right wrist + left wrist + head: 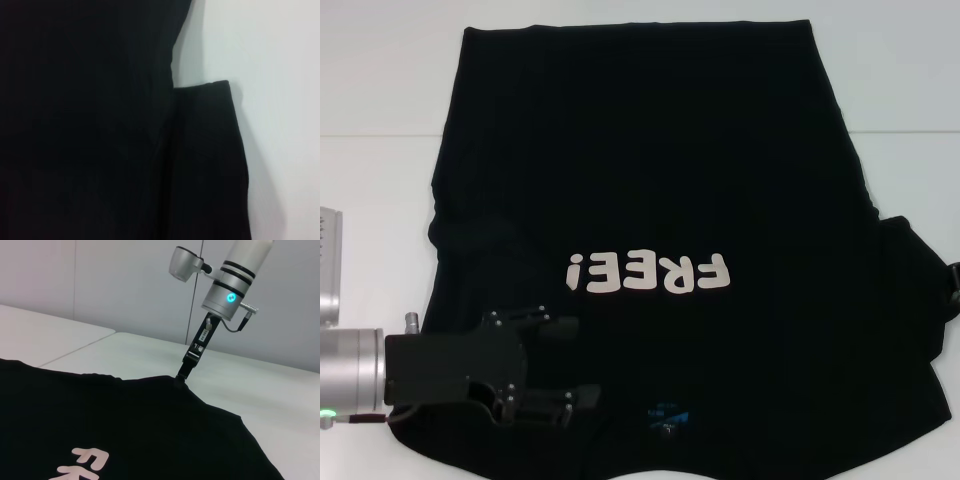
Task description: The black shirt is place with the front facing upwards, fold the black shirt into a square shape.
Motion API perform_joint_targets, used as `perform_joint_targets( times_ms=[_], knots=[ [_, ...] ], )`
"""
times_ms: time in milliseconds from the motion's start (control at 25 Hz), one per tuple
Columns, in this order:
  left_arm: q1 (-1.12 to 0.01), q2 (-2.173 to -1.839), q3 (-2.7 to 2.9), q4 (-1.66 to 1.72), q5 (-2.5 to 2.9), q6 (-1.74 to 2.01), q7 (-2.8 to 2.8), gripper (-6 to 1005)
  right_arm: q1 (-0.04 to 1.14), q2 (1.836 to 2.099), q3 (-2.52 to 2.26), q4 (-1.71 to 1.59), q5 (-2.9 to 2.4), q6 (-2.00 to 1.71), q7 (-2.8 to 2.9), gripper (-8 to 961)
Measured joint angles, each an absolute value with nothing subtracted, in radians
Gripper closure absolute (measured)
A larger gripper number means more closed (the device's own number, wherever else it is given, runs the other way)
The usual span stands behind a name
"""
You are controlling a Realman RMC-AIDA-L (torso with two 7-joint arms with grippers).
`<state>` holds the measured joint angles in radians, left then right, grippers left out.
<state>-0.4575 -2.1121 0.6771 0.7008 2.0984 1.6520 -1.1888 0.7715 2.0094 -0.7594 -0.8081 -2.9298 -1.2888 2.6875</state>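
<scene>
The black shirt lies spread on the white tabletop, front up, its white "FREE!" lettering near the middle and a small blue neck label close to the robot. The left hand sits low over the shirt's left shoulder area, its 2 fingers apart and released. The right hand touches the shirt's right sleeve edge; I cannot tell its grip
</scene>
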Motion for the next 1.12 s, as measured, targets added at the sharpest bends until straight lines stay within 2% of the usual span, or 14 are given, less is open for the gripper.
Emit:
perform_joint_targets(
  times_ms=[200,840,1120],
  knots=[
    [-0.456,-2.108,0.675,0.701,2.098,1.652,-1.203,124,0.769,2.010,-0.759,-0.825,-2.928,-1.283,2.688,891],
    [-0.451,-2.097,0.660,0.703,2.091,1.652,-1.236,124,0.749,1.998,-0.699,-0.987,-2.795,-1.348,2.639,910],
    [-0.451,-2.097,0.658,0.704,2.095,1.652,-1.236,123,0.778,2.009,-0.715,-0.996,-2.762,-1.379,2.610,909]
  ],
)
